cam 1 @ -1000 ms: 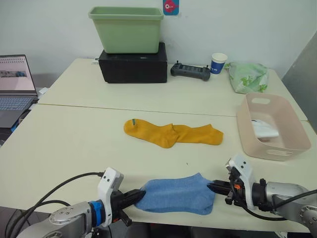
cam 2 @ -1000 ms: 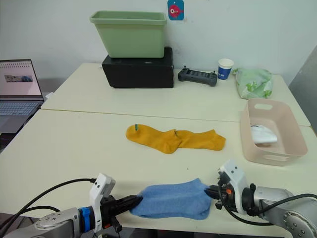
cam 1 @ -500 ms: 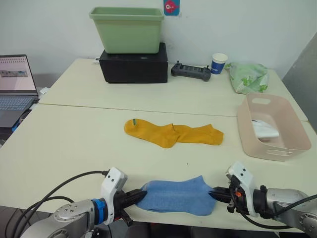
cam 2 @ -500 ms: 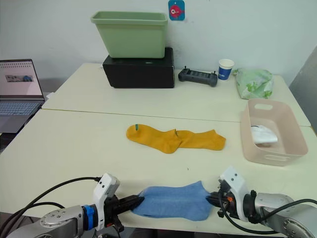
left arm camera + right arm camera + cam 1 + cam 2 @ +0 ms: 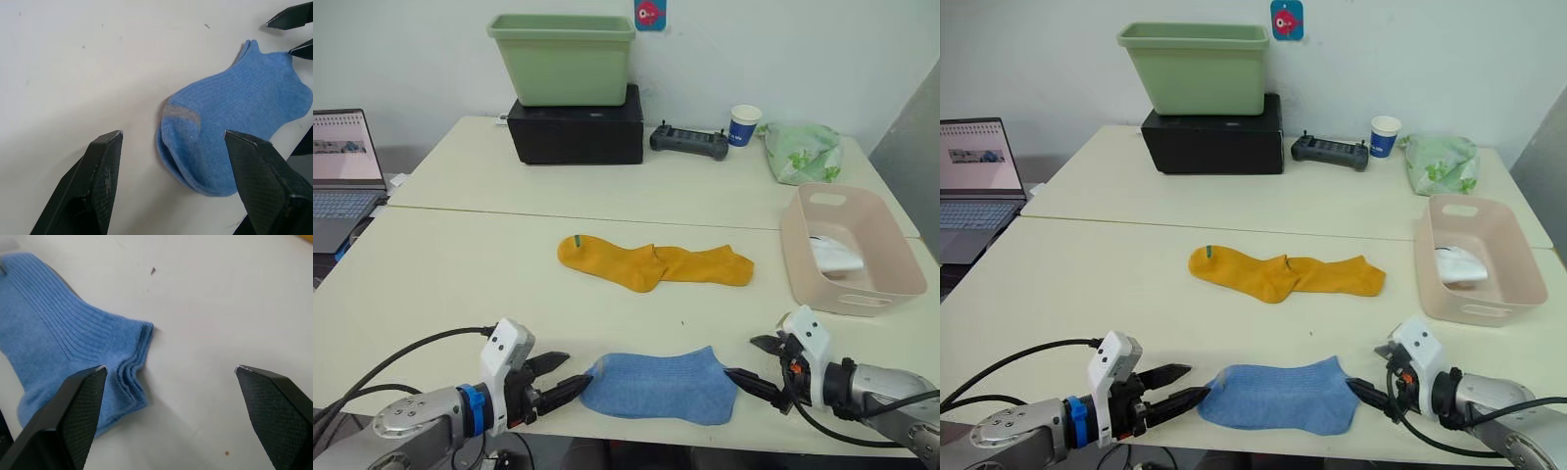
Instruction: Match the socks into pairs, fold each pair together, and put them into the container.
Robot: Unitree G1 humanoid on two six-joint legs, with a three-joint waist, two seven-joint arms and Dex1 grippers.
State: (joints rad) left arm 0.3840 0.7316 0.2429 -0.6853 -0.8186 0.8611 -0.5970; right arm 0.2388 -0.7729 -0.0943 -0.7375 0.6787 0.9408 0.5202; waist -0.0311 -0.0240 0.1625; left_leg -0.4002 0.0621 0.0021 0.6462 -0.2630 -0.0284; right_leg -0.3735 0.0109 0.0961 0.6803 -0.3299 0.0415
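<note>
I see the light blue socks (image 5: 658, 384) lying flat at the near table (image 5: 460, 284) edge, long axis left-right, toe toward my left gripper (image 5: 558, 375), cuff toward my right gripper (image 5: 756, 364). Both grippers are spread, gripping nothing.

Light blue sock (image 5: 234, 125) lies flat before spread jaws.

The two head views look forward and down across the table (image 5: 460, 284). Each wrist view looks closely along its own fingers, both sharing the blue socks (image 5: 234, 127).
</note>
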